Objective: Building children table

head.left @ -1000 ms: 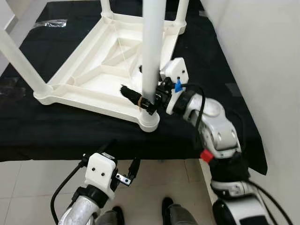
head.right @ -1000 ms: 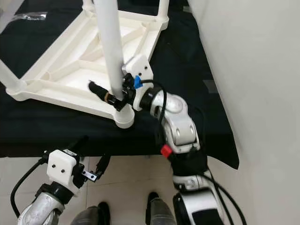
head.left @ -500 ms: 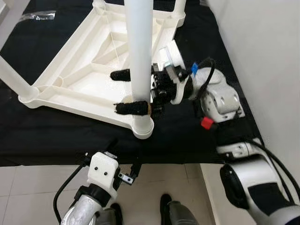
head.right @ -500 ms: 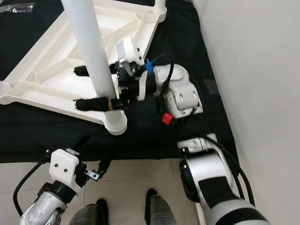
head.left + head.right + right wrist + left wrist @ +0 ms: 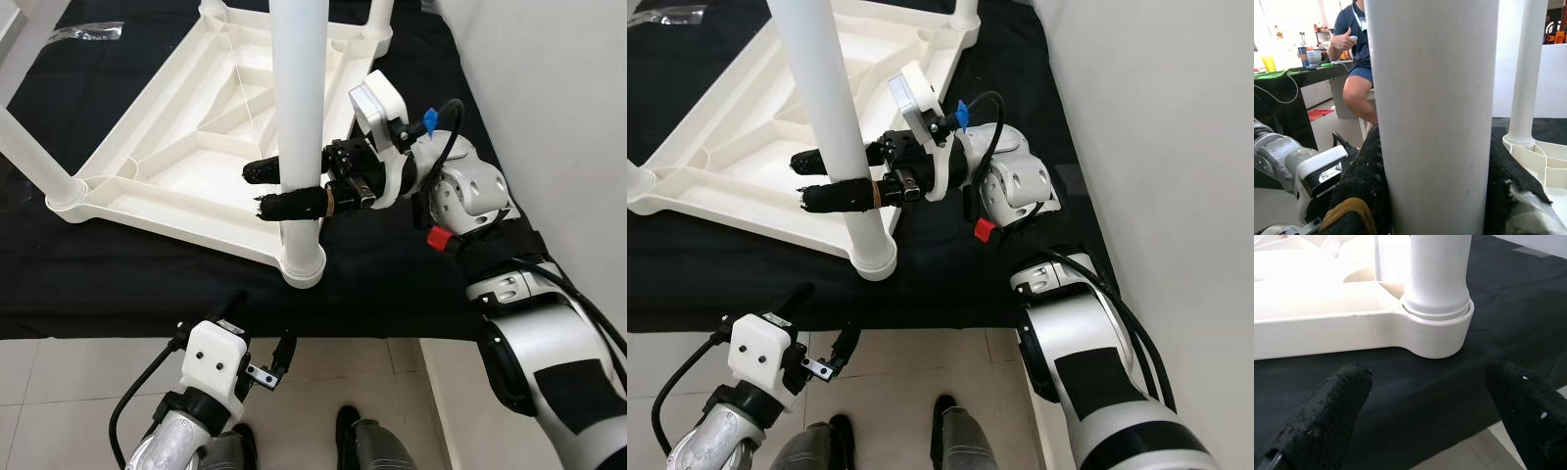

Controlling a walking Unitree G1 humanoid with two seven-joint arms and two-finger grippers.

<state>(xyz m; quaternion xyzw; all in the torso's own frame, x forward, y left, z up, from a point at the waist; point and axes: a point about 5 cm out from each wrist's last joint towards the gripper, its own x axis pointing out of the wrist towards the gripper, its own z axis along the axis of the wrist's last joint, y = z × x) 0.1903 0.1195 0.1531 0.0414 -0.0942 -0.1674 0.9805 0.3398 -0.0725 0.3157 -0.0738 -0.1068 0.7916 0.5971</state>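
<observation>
left eye: r claw [image 5: 279, 186] clamps 1 table leg [image 5: 298, 108]; 4 legs up.

A black cloth [image 5: 118, 279] covers the low platform, its front edge hanging just over pale floor tiles [image 5: 59, 382]. A plain white wall [image 5: 549, 88] stands along the right side. A crumpled bit of clear plastic [image 5: 90, 31] lies on the cloth at the far left corner. Across the room a person [image 5: 1359, 58] in a dark shirt and shorts sits beside a dark desk [image 5: 1293, 78], where a cup [image 5: 1302, 51] stands.
</observation>
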